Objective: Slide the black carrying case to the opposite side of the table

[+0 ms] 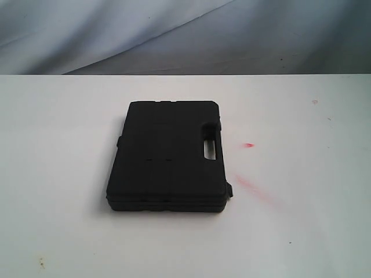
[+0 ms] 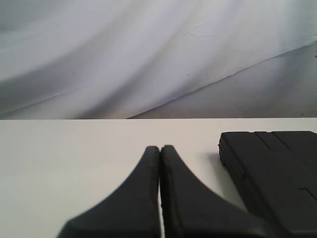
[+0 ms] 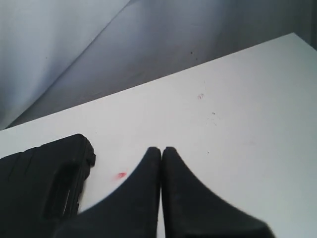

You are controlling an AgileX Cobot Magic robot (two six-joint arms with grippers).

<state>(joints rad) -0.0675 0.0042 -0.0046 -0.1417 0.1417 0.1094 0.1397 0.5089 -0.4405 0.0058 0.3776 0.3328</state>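
Matt black plastic case (image 1: 168, 156)

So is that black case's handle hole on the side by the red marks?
Yes, the case has its handle slot on the edge nearest the red smears on the white table.

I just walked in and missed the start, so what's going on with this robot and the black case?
Nothing is handling the black case yet. It lies flat and closed near the middle of the white table, with its handle cut-out toward the exterior view's right. The left end effector and the right end effector are both shut and empty, one on each side of the case and neither touching it. The slide does not seem to have begun.
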